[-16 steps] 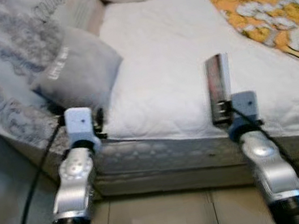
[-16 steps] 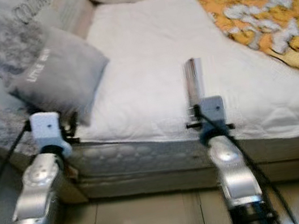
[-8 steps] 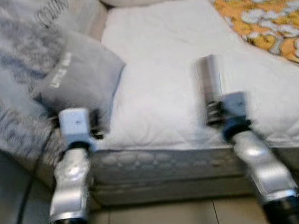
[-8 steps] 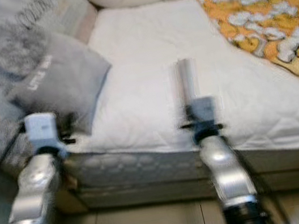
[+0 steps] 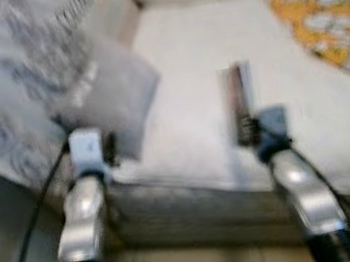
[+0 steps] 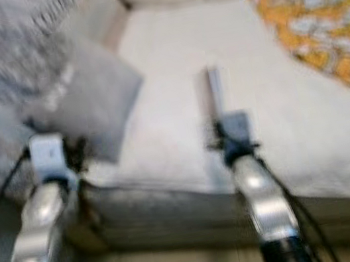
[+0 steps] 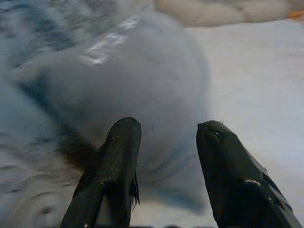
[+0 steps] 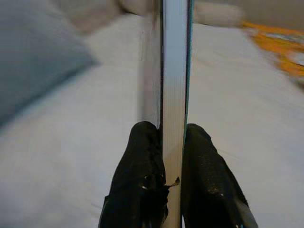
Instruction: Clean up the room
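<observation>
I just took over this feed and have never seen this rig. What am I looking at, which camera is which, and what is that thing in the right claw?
This is a humanoid robot standing at a bed. The two wide, blurred pictures come from its head, looking down over both silver arms. The other two come from wrist cameras looking along each gripper's black fingers. The right gripper is shut on a thin book, held edge-on above the white sheet. The left gripper is open, pointing at a grey pillow. An orange patterned blanket lies on the bed's right side.
</observation>
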`<state>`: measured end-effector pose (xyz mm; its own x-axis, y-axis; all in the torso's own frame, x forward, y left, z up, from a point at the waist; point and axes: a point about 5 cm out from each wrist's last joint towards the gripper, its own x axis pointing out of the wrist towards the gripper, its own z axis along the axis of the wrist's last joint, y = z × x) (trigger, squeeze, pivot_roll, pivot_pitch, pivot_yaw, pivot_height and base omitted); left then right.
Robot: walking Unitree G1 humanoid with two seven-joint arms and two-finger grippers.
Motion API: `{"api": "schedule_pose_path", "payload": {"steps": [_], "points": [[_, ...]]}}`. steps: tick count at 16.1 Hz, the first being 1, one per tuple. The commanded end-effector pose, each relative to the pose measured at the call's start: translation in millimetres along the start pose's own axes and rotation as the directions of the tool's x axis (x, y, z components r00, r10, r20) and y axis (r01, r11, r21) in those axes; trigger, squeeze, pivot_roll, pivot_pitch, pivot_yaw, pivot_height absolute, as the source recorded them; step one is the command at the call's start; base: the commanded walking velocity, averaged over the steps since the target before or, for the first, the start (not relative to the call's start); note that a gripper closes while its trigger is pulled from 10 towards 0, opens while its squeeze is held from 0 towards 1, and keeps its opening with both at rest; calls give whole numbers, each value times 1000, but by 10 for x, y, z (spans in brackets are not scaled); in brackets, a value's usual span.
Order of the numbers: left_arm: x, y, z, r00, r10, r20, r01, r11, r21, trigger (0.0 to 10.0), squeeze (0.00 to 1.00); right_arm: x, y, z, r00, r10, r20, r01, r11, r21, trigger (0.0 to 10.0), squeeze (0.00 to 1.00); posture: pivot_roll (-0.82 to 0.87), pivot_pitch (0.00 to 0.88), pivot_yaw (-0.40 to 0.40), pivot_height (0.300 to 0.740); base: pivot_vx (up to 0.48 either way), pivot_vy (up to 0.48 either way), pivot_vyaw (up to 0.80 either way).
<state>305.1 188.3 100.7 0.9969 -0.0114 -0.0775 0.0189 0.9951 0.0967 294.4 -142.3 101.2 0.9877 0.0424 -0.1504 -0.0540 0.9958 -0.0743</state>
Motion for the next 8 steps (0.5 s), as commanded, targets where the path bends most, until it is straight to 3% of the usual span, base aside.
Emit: {"api": "schedule_pose_path", "payload": {"steps": [1,8], "points": [[17,-86,43,999,-32,15,32,999,-7,10000,0,-2,-128,81,998,-43,40,44,999,-11,10000,0,-18,0,17,740,341,0,0],[18,-111,52,999,-48,24,48,999,0,10000,0,-6,-118,66,998,-47,38,47,999,-6,10000,0,-18,0,17,740,343,0,0]]}}
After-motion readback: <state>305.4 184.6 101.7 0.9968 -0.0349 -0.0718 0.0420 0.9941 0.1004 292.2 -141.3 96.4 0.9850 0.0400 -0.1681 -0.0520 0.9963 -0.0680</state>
